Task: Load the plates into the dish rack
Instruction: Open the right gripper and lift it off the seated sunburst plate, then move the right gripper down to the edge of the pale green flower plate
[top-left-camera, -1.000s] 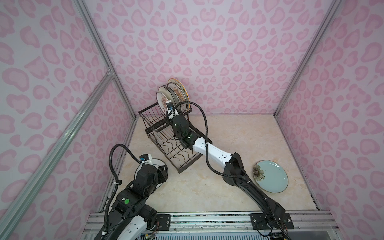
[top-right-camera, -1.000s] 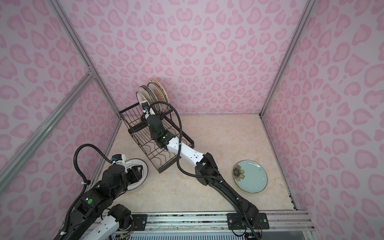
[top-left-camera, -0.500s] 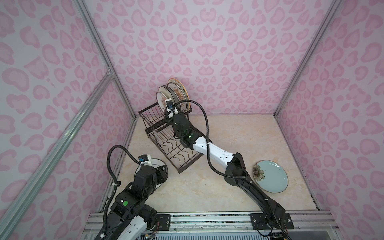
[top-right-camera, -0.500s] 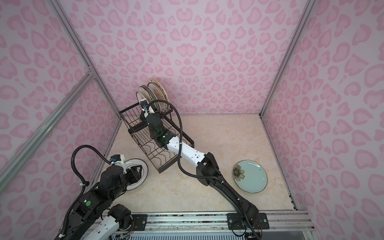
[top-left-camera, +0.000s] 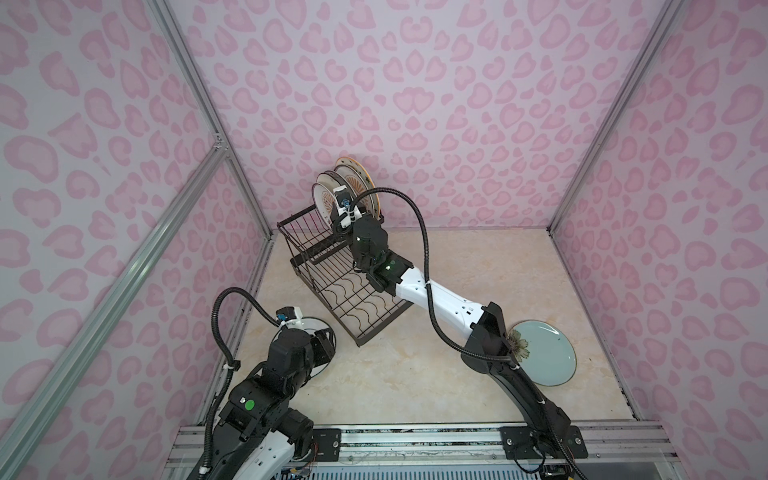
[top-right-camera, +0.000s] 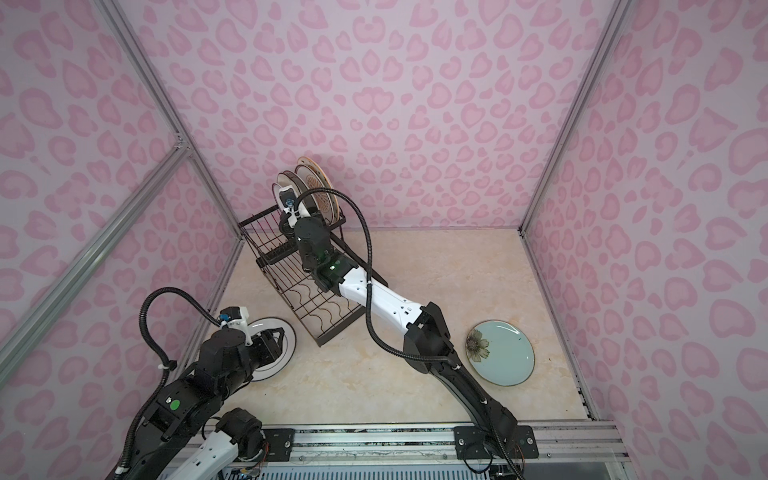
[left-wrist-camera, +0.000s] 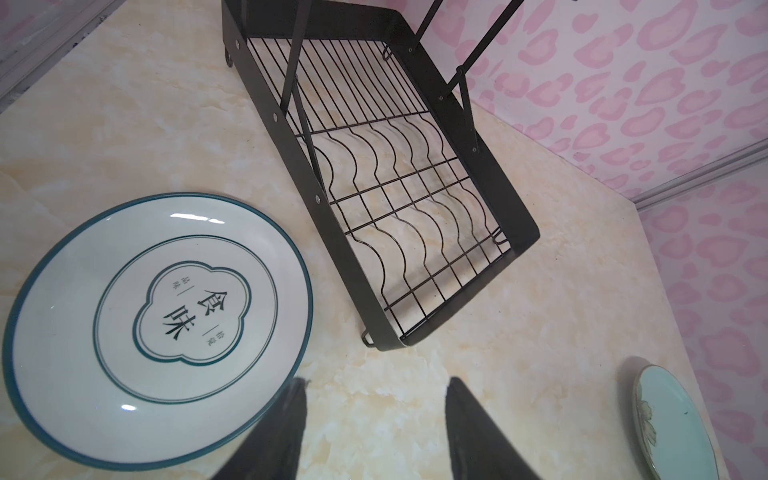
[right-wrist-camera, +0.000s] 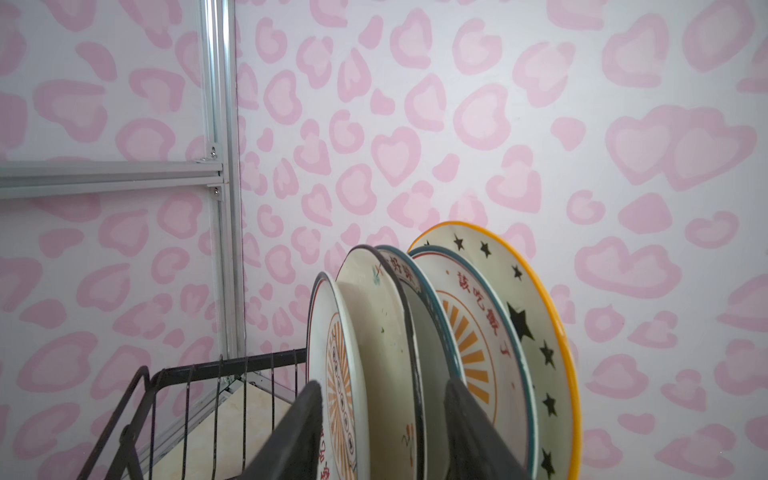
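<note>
The black wire dish rack (top-left-camera: 357, 307) (top-right-camera: 320, 307) (left-wrist-camera: 415, 199) stands at the back left. Several plates (top-left-camera: 357, 178) (top-right-camera: 316, 183) stand upright in its raised basket, the star plate (right-wrist-camera: 536, 316) rearmost and an orange sunburst plate (right-wrist-camera: 336, 345) foremost. My right gripper (right-wrist-camera: 382, 382) (top-left-camera: 337, 216) is open, its fingers on either side of the front two plates. A white teal-rimmed plate (left-wrist-camera: 158, 328) (top-right-camera: 289, 353) (top-left-camera: 309, 328) lies flat on the table at the left. My left gripper (left-wrist-camera: 378, 380) (top-left-camera: 326, 336) (top-right-camera: 276, 336) hovers open and empty at its edge. A pale blue-green plate (top-left-camera: 544, 353) (top-right-camera: 505, 353) (left-wrist-camera: 673, 424) lies at the right.
The rack's lower wavy-wire tray (left-wrist-camera: 436, 232) holds nothing. Pink patterned walls with aluminium posts (right-wrist-camera: 224, 208) close in the marble tabletop (top-left-camera: 415, 374) on three sides. The right arm's cable (top-left-camera: 424, 249) arcs over the rack.
The right gripper has risen slightly at the racked plates. The left arm has barely moved.
</note>
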